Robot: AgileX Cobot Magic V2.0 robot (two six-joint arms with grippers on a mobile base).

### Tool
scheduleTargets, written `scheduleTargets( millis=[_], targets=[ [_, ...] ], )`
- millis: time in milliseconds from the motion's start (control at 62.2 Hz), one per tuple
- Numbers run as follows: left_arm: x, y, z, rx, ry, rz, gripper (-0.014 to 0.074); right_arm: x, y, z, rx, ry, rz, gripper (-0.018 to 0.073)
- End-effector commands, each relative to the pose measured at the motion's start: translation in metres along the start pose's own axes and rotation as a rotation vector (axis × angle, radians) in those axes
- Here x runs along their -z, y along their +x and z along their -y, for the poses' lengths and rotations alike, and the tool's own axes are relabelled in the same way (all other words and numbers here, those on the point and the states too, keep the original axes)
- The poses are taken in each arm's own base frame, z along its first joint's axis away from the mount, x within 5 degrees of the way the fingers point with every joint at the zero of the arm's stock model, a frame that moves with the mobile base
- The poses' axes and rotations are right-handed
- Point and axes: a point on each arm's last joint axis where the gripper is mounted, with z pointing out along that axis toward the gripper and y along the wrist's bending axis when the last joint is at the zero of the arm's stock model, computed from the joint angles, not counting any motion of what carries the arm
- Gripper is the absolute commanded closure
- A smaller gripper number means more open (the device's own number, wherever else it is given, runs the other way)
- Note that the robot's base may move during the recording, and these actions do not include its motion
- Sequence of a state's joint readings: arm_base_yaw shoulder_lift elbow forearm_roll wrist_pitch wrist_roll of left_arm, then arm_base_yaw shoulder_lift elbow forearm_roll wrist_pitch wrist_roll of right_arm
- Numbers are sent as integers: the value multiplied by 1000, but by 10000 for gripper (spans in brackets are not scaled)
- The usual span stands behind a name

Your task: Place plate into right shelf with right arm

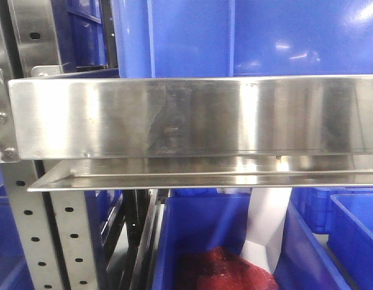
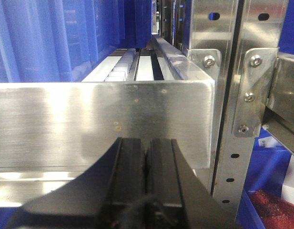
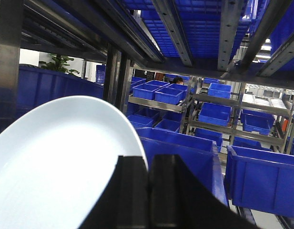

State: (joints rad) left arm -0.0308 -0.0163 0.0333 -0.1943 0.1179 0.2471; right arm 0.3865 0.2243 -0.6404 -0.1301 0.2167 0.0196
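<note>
The plain white plate (image 3: 61, 157) fills the lower left of the right wrist view, tilted on edge, and my right gripper (image 3: 149, 160) is shut on its rim. It hangs inside the right shelf, under steel rails (image 3: 175, 28) and above a blue bin (image 3: 185, 152). In the front view the shelf's shiny steel lip (image 1: 192, 115) spans the frame; a white shape (image 1: 268, 220) below it is another thing, in a blue bin. My left gripper (image 2: 147, 140) is shut on nothing, close in front of a steel lip (image 2: 99, 124).
Blue bins sit above the lip (image 1: 246, 36) and below it (image 1: 198, 235), one holding something red (image 1: 225, 269). Perforated uprights (image 1: 71, 241) (image 2: 232, 157) stand at the rack's corners. More racks of blue bins (image 3: 218, 112) lie beyond.
</note>
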Motion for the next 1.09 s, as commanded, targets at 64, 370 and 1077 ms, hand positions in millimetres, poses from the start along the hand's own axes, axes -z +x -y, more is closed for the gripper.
scheduleTargets(
  millis=[64,370,1077],
  targets=[
    [1,-5,-2,9,-18,86,643,-5,-27,1,12,-2,168,531],
    [1,-5,-2,9,-18,86,643,-73,-90,5,12,-2,192,531],
    [1,-5,-2,9,-18,86,643,-280,-19,19,38,52,-149,531]
  ],
)
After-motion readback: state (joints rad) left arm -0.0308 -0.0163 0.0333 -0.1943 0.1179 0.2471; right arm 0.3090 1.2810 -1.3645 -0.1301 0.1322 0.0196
